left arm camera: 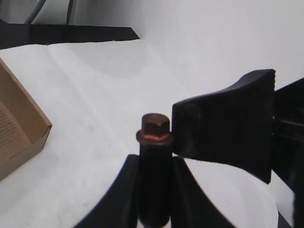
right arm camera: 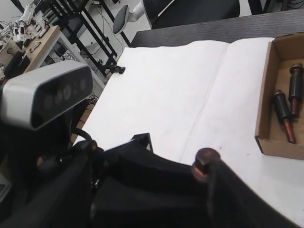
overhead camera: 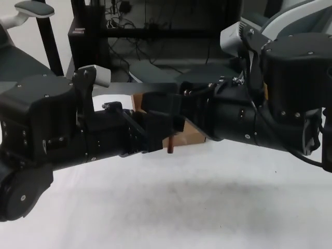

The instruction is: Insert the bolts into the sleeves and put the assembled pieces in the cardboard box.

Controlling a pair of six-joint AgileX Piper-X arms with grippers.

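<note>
High: the brown cardboard box (overhead camera: 193, 136) lies behind both arms. Left wrist: the left gripper (left arm camera: 154, 204) clamps the black cylindrical sleeve (left arm camera: 154, 175); the right gripper (left arm camera: 223, 128), grip unclear, could jam the copper hex bolt (left arm camera: 154, 127). Right wrist: dropped here, it misses the box.

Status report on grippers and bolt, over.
Left gripper shut on sleeve, bolt in it. Right gripper at bolt head, grip unclear. Two pieces in box.
</note>
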